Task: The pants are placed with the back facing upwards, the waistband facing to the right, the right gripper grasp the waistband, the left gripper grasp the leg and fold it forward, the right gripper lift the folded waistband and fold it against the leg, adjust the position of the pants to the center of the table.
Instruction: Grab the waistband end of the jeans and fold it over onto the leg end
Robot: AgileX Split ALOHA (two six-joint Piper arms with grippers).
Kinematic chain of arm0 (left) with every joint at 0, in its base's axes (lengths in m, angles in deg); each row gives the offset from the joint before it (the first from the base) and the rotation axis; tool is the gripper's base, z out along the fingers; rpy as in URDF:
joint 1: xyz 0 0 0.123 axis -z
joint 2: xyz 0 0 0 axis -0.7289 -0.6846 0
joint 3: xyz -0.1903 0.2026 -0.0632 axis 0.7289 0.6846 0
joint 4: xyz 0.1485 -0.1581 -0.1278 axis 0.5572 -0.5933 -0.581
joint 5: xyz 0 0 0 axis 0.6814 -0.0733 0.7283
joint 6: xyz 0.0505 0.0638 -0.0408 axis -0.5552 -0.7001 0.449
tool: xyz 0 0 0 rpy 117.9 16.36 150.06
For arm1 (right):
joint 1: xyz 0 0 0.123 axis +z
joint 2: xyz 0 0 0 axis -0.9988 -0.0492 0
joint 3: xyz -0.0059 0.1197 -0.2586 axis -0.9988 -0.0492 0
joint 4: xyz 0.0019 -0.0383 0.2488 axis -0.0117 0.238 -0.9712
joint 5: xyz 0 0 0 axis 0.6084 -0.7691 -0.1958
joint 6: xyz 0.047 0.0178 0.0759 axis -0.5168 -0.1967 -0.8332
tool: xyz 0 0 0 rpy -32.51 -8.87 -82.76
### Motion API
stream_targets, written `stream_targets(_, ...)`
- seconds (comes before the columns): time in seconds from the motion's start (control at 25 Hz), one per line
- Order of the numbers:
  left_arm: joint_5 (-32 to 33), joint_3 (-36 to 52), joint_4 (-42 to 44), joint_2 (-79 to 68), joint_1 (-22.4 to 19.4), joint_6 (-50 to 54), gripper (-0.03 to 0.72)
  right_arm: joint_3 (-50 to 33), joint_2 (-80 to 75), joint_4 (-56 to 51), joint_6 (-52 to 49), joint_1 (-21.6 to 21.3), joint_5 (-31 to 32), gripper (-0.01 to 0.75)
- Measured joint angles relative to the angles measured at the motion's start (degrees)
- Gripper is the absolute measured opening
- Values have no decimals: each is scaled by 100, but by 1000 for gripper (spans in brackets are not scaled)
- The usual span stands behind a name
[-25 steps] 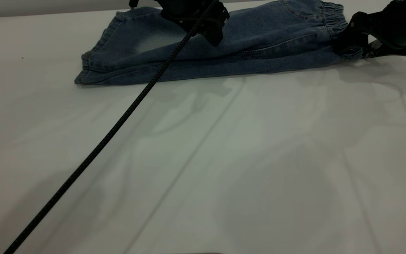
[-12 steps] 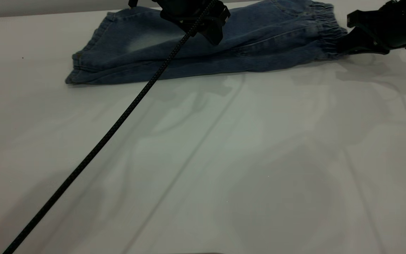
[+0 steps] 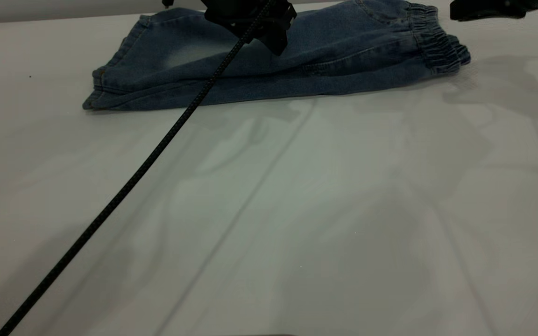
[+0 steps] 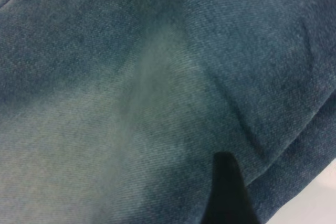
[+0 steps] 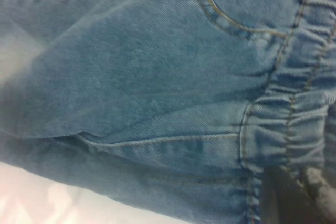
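The left gripper's jaws are part open, the right's shut: the left gripper hovers over the pants, the right gripper above the waistband; folded lengthwise at the table's far edge, second fold and centering remain.

You've got the table wide open along its near edge. The pants block the far edge, and a black cable cuts diagonally from the near-left corner toward them.

A pale wall strip runs behind; soft branching shadows cross the surface
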Motion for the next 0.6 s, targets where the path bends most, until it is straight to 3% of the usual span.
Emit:
stream_targets(0.16, -31, 0, 0, 0, 0, 38, 441, 4, -1, 1, 0, 0, -182, 106)
stream_targets(0.24, -37, 0, 0, 0, 0, 57, 441, 54, -1, -45, 0, 0, -293, 196)
stream_targets(0.48, -37, 0, 0, 0, 0, 88, 441, 504, -137, -350, -6, 67, -382, 594)
stream_targets(0.6, -26, 0, 0, 0, 0, 119, 441, 776, -432, -356, -94, 208, -521, 673)
